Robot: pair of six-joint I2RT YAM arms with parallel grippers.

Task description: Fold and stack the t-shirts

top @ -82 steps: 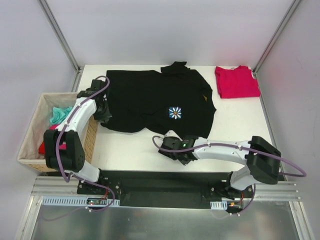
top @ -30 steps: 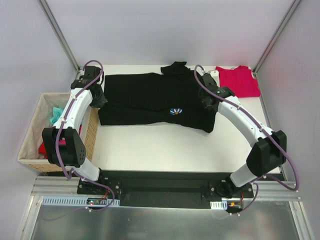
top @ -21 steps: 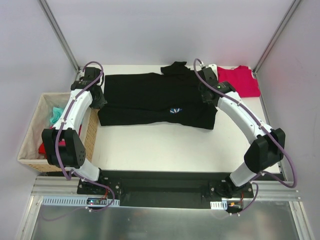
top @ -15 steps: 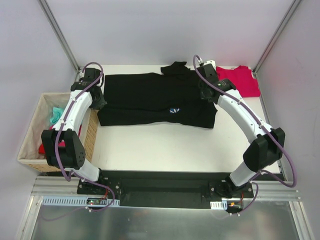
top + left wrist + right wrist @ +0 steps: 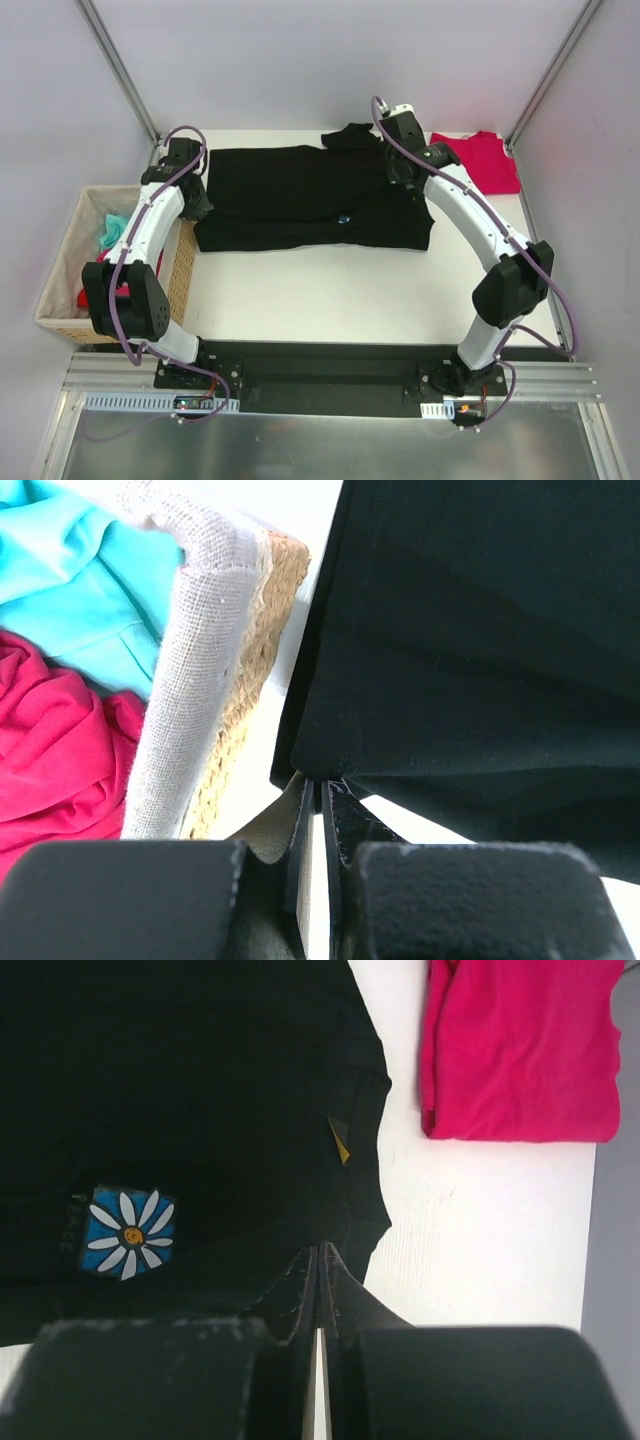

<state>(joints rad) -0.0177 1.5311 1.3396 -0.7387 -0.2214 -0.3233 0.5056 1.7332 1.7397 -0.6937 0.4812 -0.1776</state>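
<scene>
The black t-shirt (image 5: pixel 300 195) lies across the back of the table, its near part doubled over towards the back. Only a speck of its daisy emblem (image 5: pixel 343 219) shows from above; the right wrist view has the whole emblem (image 5: pixel 128 1232). My left gripper (image 5: pixel 197 200) is shut on the black shirt's left edge (image 5: pixel 400 680), beside the basket. At the shirt's right end, my right gripper (image 5: pixel 399 177) is shut on a pinch of black cloth (image 5: pixel 200 1080). The red t-shirt (image 5: pixel 478 163) lies folded at the back right, a hand's width from the right gripper (image 5: pixel 320 1252).
A woven tan basket (image 5: pixel 60 300) stands off the table's left edge, holding turquoise cloth (image 5: pixel 80 580) and red cloth (image 5: pixel 50 750). Its rim (image 5: pixel 205 660) is right next to the left gripper (image 5: pixel 320 785). White table (image 5: pixel 330 290) shows in front of the black shirt.
The right gripper has carried the black shirt's near edge farther back, so the fold now almost covers the emblem. The left gripper has barely moved.
</scene>
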